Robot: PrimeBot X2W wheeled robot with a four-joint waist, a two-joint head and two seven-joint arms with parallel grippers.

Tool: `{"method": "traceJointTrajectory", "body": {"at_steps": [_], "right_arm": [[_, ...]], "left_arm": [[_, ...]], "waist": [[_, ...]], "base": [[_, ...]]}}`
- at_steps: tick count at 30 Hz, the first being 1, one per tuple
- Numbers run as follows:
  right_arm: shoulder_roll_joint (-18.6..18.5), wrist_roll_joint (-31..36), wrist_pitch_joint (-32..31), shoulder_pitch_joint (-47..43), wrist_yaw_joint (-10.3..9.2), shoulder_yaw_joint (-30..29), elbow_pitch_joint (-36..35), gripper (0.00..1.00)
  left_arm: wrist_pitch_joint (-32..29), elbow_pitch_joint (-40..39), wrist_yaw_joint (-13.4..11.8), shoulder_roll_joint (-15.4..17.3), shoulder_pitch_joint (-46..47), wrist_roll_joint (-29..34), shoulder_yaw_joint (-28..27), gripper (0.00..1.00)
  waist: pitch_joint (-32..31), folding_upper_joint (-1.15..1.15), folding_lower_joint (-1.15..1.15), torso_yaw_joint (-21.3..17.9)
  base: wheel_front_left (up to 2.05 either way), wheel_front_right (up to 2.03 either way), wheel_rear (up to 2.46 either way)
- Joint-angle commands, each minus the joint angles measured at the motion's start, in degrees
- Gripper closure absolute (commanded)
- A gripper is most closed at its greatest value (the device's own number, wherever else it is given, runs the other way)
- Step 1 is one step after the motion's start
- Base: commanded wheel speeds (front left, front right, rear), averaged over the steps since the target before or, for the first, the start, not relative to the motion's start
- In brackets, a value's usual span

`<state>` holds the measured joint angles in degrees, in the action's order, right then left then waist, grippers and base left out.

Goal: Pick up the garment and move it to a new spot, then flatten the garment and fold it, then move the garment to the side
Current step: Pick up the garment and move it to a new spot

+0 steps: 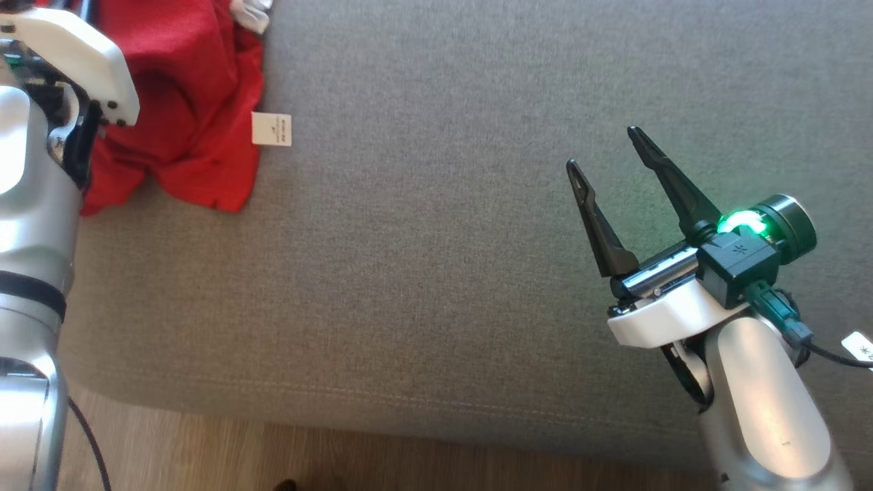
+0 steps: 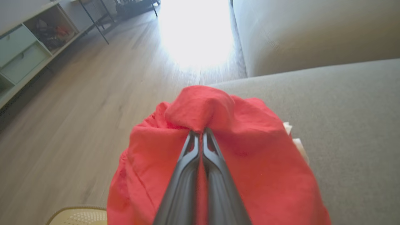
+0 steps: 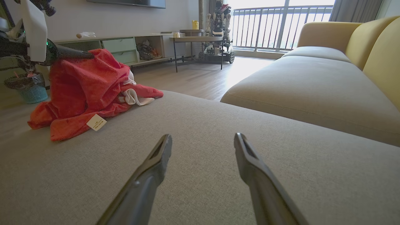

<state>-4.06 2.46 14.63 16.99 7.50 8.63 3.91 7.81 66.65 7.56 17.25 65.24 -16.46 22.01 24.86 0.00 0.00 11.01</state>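
Pinching the red garment (image 1: pixel 191 88) in my closed left claw (image 2: pixel 200 132), I see it bunched at 10 o'clock on the sofa cushion (image 1: pixel 436 273), trailing toward 6; right claw (image 1: pixel 602 146) gapes wide, empty, at 3 o'clock.

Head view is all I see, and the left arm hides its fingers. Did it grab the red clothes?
Observer: Yes, the left wrist view shows the left gripper shut on a bunched fold of the red garment.
Operator: Is it all up in the air?
Observer: No, in the right wrist view its lower edge lies on the sofa cushion.
Operator: What's behind it?
Observer: A teal basket on the floor.
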Motion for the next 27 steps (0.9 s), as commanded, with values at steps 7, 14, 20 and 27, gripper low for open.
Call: {"method": "traceJointTrajectory", "body": {"at_steps": [7, 14, 20, 27], "right_arm": [[0.94, -1.17, 0.37, -1.90, -0.01, 1.70, -1.43, 0.00], [1.15, -2.82, 0.37, -2.87, -0.01, 1.70, -2.00, 0.00], [1.17, -5.50, 0.37, -3.39, -0.01, 2.12, -3.79, 0.00], [1.17, -7.31, 0.37, -3.87, -0.01, 1.70, -6.17, 0.00]], "left_arm": [[7.02, -7.32, -0.91, 4.25, 1.73, 1.01, -0.44, 1.00], [7.17, -21.24, -0.36, 3.31, -1.17, 0.22, -0.44, 1.00], [7.12, -29.16, -0.12, 2.09, -3.56, -2.07, 2.80, 1.00], [3.91, -37.01, -0.09, 1.00, -4.68, -9.32, 7.01, 1.00]], "waist": [[-6.77, 0.00, 0.00, -1.03], [-11.81, 0.00, 0.00, -3.78], [-15.48, 0.00, 0.00, -9.19], [-16.75, 0.00, 0.00, -17.75]], "base": [[0.00, 0.00, 0.00], [0.00, 0.00, 0.00], [0.00, 0.00, 0.00], [0.00, 0.00, 0.00]]}}
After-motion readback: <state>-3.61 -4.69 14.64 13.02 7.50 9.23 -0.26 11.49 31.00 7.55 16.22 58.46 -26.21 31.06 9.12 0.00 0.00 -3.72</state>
